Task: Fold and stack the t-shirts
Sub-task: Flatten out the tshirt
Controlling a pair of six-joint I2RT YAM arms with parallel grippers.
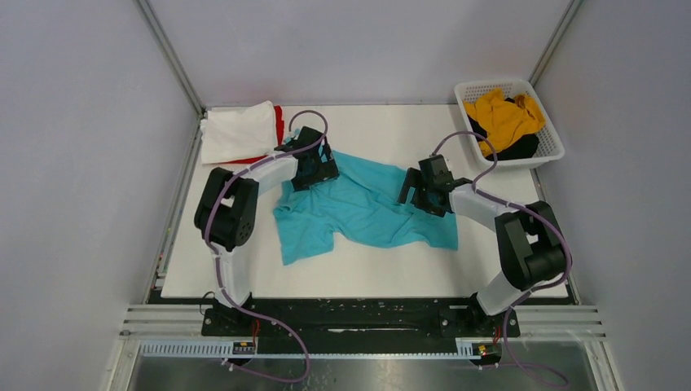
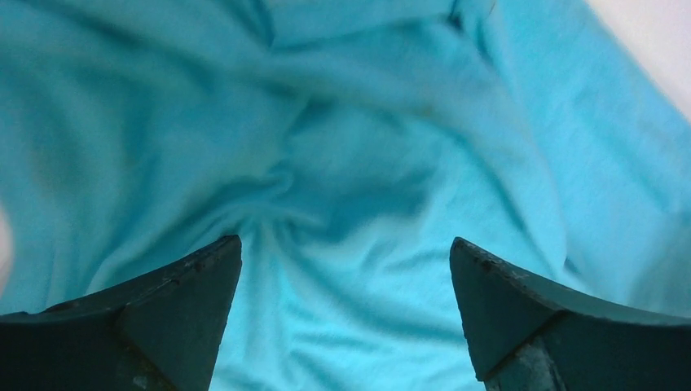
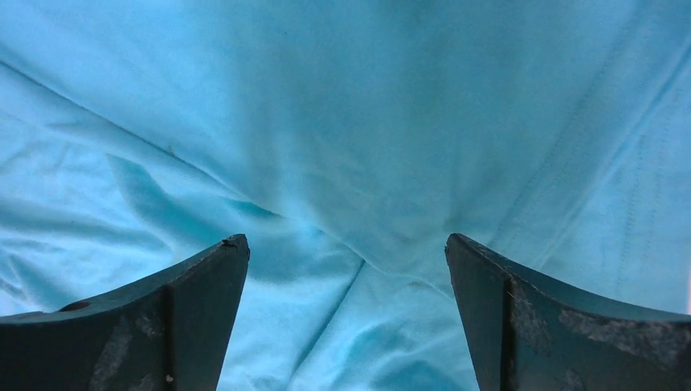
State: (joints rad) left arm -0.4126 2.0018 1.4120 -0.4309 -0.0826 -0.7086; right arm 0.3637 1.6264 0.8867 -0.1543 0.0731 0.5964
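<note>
Right up against the lens, the left gripper [image 2: 346, 252] is showing its two dark fingers [image 2: 183, 297] spread wide, with nothing between them but rumpled cloth lying underneath. The right gripper [image 3: 346, 248] is doing the same, jaws standing wide apart and pinching nothing. Both are hovering low over the turquoise t-shirt [image 1: 367, 212], which is lying crumpled and twisted in the middle of the white table [image 1: 367, 277] with one sleeve flopping toward the near left. The left arm is sitting over the shirt's far-left part and the right arm over its right edge. In the far-left corner a white t-shirt [image 1: 238, 130] is lying folded on top of a red t-shirt [image 1: 279, 122], so that's looking like the stack getting going. A mustard-yellow t-shirt [image 1: 505, 118] and a black t-shirt [image 1: 521, 148] are bunching up in the white lattice basket [image 1: 509, 165] at far right. So I'm reading this as the start of the turquoise one: getting hold of it to spread it flat before any folding. Next move, I'm guessing, is calling for both grippers dropping down and closing on a single layer at two spots well apart, then pulling outward to smooth the wrinkles.
</note>
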